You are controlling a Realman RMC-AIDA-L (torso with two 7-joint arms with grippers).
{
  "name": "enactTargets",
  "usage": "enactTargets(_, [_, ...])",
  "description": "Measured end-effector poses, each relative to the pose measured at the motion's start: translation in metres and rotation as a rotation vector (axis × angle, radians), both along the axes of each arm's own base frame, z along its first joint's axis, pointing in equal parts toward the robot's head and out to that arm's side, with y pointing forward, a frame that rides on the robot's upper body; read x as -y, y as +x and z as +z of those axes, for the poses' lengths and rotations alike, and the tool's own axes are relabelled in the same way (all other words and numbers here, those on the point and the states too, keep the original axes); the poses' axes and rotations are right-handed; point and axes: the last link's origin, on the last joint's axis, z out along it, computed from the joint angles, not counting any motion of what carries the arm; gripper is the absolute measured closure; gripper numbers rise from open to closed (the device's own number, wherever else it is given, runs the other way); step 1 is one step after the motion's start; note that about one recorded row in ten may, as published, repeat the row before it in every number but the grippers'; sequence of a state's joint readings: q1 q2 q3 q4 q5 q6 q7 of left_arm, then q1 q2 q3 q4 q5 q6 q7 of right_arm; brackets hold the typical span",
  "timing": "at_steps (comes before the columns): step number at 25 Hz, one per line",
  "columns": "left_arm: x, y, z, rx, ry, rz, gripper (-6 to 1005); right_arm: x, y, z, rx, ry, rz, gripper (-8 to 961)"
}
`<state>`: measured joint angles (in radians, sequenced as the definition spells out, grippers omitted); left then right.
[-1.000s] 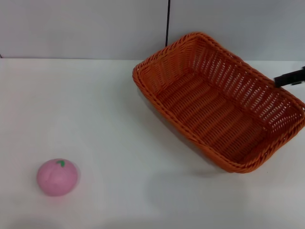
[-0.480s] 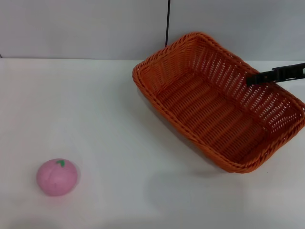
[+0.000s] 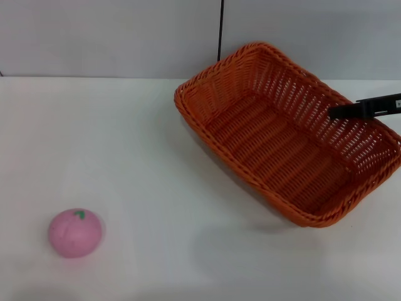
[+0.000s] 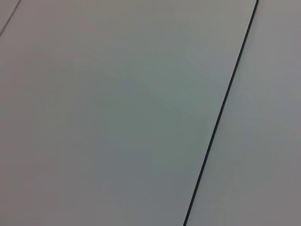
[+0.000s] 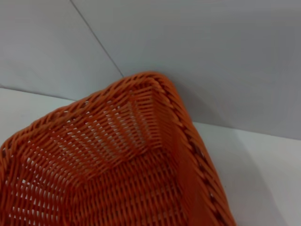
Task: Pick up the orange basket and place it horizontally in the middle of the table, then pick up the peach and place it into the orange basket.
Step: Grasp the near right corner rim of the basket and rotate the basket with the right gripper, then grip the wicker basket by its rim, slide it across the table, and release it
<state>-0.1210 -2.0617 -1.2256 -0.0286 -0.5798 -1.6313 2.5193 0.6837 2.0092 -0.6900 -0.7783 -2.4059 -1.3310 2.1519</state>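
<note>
The large rectangular woven orange wicker basket (image 3: 288,135) is sitting empty and skewed diagonally on the far right of the plain white bench (image 3: 144,150), while the small round pink toy peach (image 3: 75,232) is lying well apart at the near left, with nothing standing between them. The right gripper (image 3: 369,107) is reaching in from the right edge over the basket's far-right rim, having moved lower since half a second ago; its opening cannot be told, and the left gripper is showing in no view.

The table (image 3: 125,157) carries the orange basket (image 3: 282,138) and the peach (image 3: 75,232).
</note>
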Motion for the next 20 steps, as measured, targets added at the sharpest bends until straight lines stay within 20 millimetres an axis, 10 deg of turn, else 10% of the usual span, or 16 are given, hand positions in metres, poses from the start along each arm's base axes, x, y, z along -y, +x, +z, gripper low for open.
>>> enactTargets(20, [0.025,-0.004,0.004,-0.025,0.020,0.012,151,0.018,-0.041,0.014,0.171,-0.121,0.577,790])
